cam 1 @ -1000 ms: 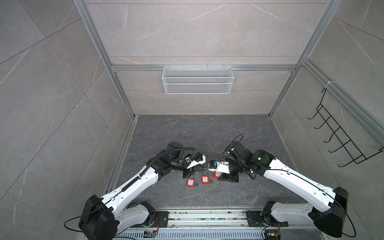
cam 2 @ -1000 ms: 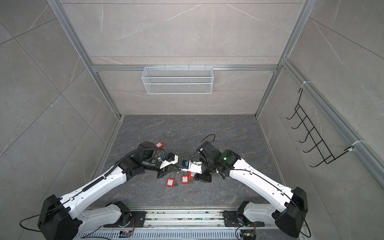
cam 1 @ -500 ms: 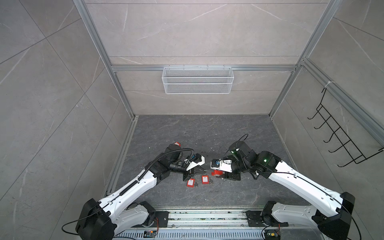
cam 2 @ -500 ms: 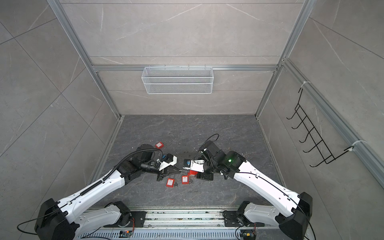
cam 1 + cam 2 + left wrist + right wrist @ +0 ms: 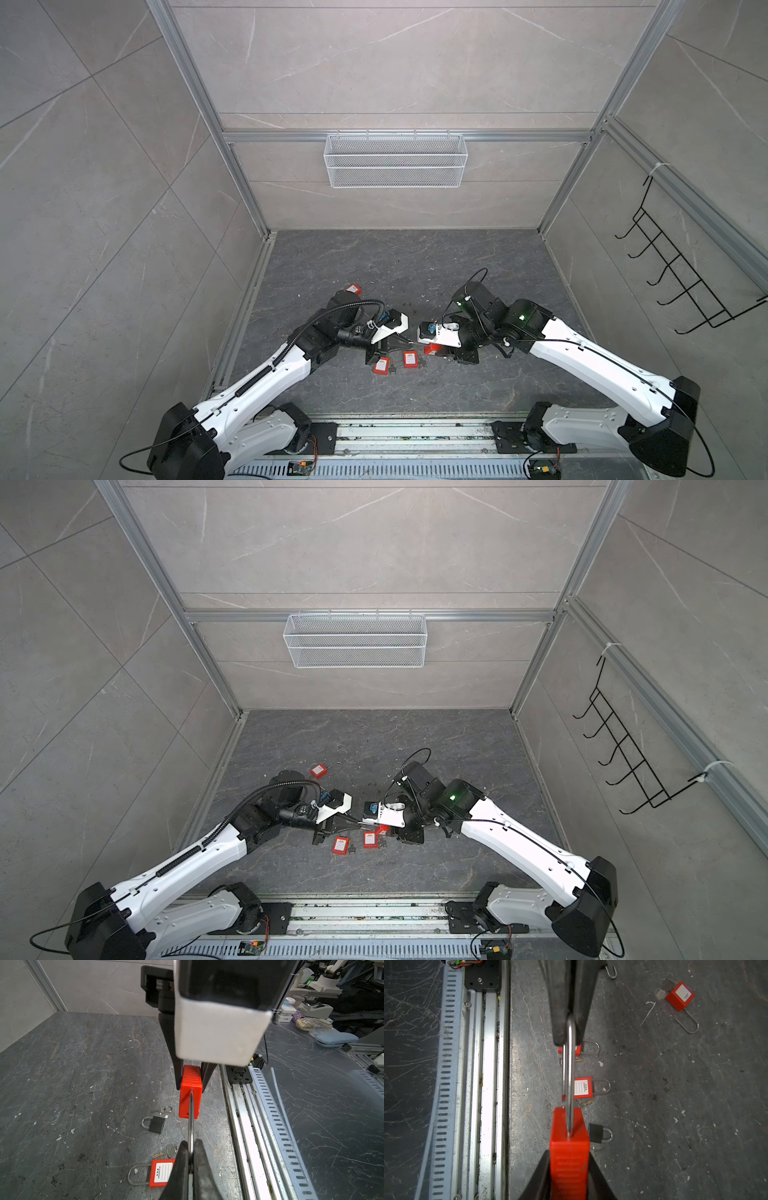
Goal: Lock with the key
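Right gripper (image 5: 569, 1159) has closed onto the red padlock (image 5: 579, 1126), left gripper (image 5: 191, 1147) pinching its shackle (image 5: 191, 1118).

1. Top views: bright, even, diffuse light, neutral colour; pale walls (image 5: 104, 187), darker floor (image 5: 415, 266). Sharp throughout.
2. Shadows faint and soft, pooled on floor mid-scene.
3. Wide-angle bend: posts (image 5: 195, 104) splay outward toward edges.
4. Right wrist view: rail (image 5: 488, 1084) blown out by glare; shackle (image 5: 569, 1059) glints; padlock (image 5: 569, 1157) body close, slightly soft.
5. Left wrist view: white block (image 5: 216, 1032) near lens, soft-edged; left fingers (image 5: 178, 1178) blurred at frame edge; floor grit crisp.
6. Green LED (image 5: 520, 316) glows, tiny hotspot.
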Controlling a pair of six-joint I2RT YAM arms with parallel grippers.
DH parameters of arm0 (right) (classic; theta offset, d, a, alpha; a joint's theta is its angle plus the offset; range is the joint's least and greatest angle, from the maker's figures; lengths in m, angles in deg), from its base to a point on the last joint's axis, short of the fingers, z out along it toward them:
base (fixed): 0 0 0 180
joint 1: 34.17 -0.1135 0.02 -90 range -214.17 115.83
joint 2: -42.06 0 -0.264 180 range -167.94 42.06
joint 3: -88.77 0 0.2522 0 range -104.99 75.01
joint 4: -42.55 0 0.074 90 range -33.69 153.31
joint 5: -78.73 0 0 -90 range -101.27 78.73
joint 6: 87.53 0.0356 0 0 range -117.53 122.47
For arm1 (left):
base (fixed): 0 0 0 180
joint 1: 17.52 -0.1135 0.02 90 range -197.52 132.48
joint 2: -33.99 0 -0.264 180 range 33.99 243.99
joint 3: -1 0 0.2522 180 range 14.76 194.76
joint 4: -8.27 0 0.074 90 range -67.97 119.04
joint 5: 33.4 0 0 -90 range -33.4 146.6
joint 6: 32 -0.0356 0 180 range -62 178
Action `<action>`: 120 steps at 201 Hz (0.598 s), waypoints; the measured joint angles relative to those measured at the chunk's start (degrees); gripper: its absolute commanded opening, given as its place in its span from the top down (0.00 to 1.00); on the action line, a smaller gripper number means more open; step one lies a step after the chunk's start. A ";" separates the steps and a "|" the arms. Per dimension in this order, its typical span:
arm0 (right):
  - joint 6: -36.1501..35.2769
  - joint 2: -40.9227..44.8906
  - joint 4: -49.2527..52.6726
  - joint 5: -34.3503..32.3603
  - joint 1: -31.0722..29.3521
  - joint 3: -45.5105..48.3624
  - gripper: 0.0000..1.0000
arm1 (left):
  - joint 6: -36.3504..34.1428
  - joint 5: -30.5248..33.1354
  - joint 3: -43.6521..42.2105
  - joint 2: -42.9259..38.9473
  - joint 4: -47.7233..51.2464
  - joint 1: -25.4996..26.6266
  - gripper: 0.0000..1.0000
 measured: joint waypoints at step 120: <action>0.28 -1.73 3.78 7.41 0.37 -2.40 0.93 | 0.00 1.27 -1.01 -0.55 -1.81 4.76 1.00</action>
